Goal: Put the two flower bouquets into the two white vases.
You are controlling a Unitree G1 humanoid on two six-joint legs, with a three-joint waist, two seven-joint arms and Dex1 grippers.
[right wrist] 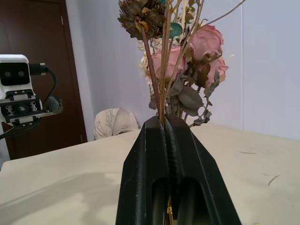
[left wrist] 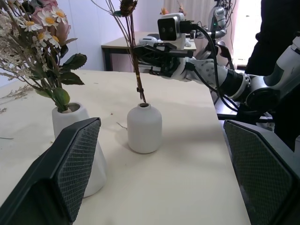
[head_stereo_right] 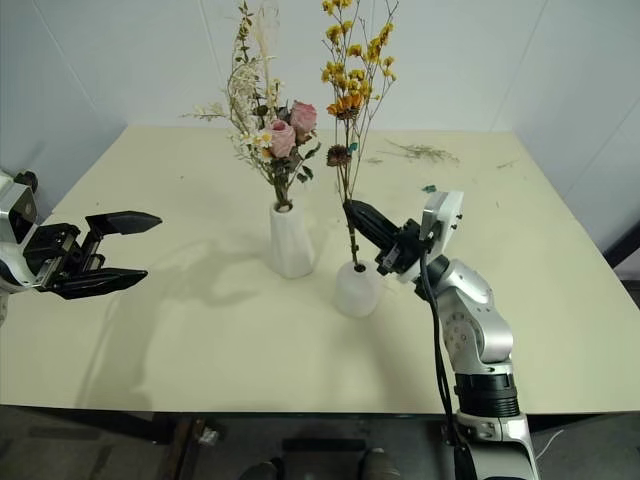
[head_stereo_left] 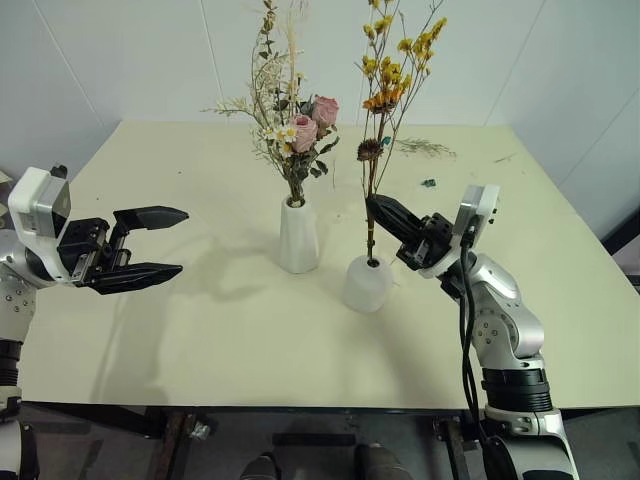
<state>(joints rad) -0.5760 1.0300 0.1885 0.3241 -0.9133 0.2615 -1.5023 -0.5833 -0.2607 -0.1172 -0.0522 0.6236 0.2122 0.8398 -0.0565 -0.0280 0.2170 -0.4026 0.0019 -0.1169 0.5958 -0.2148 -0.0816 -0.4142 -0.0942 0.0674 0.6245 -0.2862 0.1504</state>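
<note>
Rose bouquet [head_stereo_left: 300, 125]: pink roses, white daisy-like heads, pale feathery sprigs and dark green leaves, standing in the tall vase at centre frame; this half of the task looks done.
Tall vase [head_stereo_left: 298, 238]: matte white ceramic, narrow tapered cone, upright on the worktop [head_stereo_left: 200, 330].
Yellow sprig [head_stereo_left: 392, 75]: thin, wiry, dry-looking stems topped with small yellow-orange blooms and one brown seed head; it rises upright at upper centre, its foot entering the squat vase's mouth.
Squat vase [head_stereo_left: 366, 284]: matte white, rounded dome with a small mouth, just right of the tall vase and apart from it.
Right pincer [head_stereo_left: 378, 208]: black fingers clenched on the yellow sprig's stems, low down, just above the squat vase.
Left pincer [head_stereo_left: 150, 245]: released, its textured pads spread wide, at left of frame well apart from both vases, carrying nothing.
Risk, depth: I cannot tell how deep the stems sit; let go too soon and the top-heavy sprig could lean or lift out.
Risk, tipping: the squat vase looks light, and a sideways pull through the gripped stems could drag or topple it toward the tall vase.
Risk, breakage: dried stems look brittle, so a hard squeeze or twist may snap them.
Risk, snagging: the sprig's upper branches stand near the rose bouquet and may catch.
</note>
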